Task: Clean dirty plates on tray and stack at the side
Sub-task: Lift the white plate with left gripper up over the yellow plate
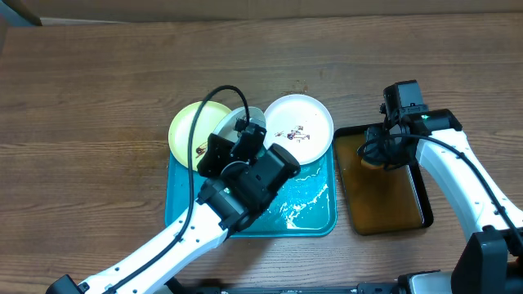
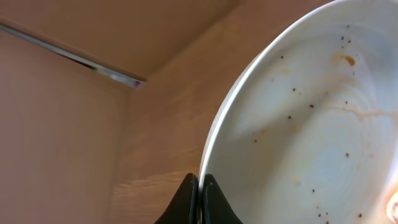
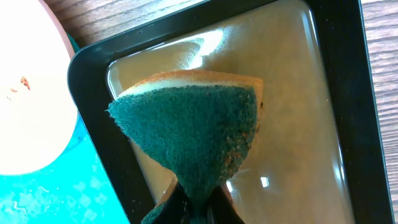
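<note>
My left gripper [image 1: 245, 135] is shut on the rim of a white plate [image 1: 248, 116] and holds it tilted above the teal tray [image 1: 315, 208]. In the left wrist view the fingers [image 2: 200, 186] pinch that rim, and the plate [image 2: 311, 124] shows brown specks and smears. A pale yellow-green plate [image 1: 188, 131] lies at the tray's far left corner. A second white plate [image 1: 301, 126] with dark smears lies at the far right corner. My right gripper [image 1: 380, 151] is shut on a green and yellow sponge [image 3: 193, 130] over the black tray [image 1: 423, 208].
The black tray [image 3: 348, 93] holds brownish liquid and stands right of the teal tray [image 3: 62, 193]. The smeared white plate's edge [image 3: 31, 93] shows at the left of the right wrist view. The teal tray floor is wet. Bare wooden table surrounds both trays.
</note>
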`<state>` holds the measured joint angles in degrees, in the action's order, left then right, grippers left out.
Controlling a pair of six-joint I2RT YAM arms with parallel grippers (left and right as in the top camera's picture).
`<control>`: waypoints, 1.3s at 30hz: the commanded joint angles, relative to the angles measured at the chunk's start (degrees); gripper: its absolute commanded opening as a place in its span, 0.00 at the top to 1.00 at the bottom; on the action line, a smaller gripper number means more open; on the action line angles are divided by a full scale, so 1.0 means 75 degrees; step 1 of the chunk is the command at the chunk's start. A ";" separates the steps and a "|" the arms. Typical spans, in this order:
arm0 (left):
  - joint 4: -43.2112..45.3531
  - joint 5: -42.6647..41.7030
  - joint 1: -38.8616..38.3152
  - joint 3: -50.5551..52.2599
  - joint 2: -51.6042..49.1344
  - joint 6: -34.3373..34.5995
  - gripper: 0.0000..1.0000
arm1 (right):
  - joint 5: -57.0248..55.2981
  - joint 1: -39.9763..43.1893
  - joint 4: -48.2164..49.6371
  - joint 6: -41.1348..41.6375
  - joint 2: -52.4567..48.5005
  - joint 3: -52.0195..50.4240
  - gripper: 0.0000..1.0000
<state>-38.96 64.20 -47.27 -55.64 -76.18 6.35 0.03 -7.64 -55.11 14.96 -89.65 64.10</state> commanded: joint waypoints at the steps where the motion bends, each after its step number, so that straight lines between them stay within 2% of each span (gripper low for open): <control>1: 0.0061 0.1236 -0.0201 -0.0219 0.0122 -0.0082 0.96 | 0.0003 -0.0009 0.0029 -0.0029 0.0020 -0.0006 0.96; 4: 0.0061 0.1521 -0.0312 -0.0219 0.0122 -0.0082 0.96 | 0.0003 -0.0009 0.0023 -0.0029 0.0020 -0.0006 0.96; 16: 0.0082 0.1381 -0.0358 -0.0219 0.0122 0.0023 0.96 | 0.0003 -0.0009 0.0122 -0.0166 0.0017 -0.0006 0.96; 20: -0.0076 0.0344 -0.0312 -0.0219 0.0122 0.0466 0.96 | 0.0003 -0.0009 0.0265 -0.0484 0.0015 -0.0006 0.96; 23: -0.0449 -0.0828 -0.0134 -0.0219 0.0125 0.1274 0.96 | 0.0006 -0.0009 0.0332 -0.0612 0.0000 -0.0006 0.96; 26: -0.0819 -0.1547 0.0192 -0.0219 0.0128 0.1886 0.96 | 0.0006 -0.0009 0.0350 -0.0612 -0.0073 -0.0012 0.96; 31: -0.1224 -0.2448 0.0997 -0.0277 0.0163 0.2081 0.96 | 0.0041 -0.0009 0.0420 -0.0612 -0.0417 -0.0102 0.96; 39: -0.1428 -0.4806 0.2725 -0.0510 0.0589 0.2189 0.96 | 0.0761 -0.0009 0.1341 -0.0632 -0.1480 -0.0863 0.96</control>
<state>-49.76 37.39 -29.78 -57.06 -74.61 20.91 2.98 -7.64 -46.50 10.52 -98.15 59.18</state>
